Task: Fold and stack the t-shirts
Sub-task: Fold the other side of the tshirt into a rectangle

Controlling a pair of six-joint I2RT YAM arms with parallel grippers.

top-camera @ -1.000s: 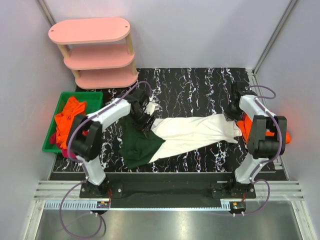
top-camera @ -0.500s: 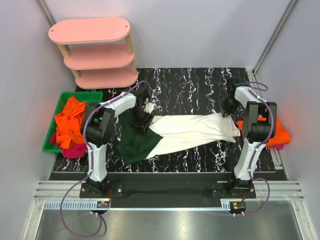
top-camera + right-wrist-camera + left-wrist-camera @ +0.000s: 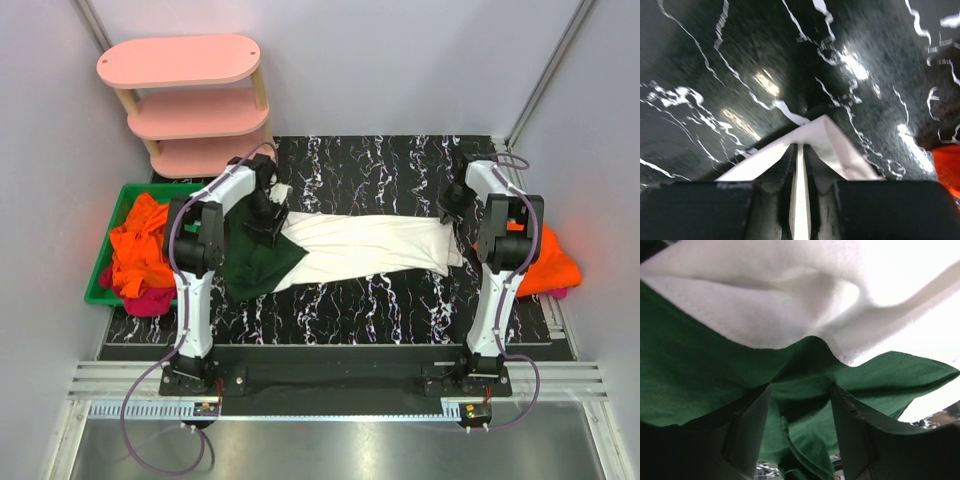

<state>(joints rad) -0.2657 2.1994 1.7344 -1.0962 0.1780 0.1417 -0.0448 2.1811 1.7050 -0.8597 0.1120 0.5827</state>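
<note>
One white t-shirt (image 3: 370,243), green sleeve (image 3: 255,265)

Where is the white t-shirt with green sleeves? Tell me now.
In the top view the white t-shirt lies stretched across the middle of the black marbled table, between the left pincer and the right pincer, only the right one gripping one end.

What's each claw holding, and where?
Only the right claw holds the white t-shirt: left claw open over the bunched green sleeve, right claw pinching a white corner opposite.
</note>
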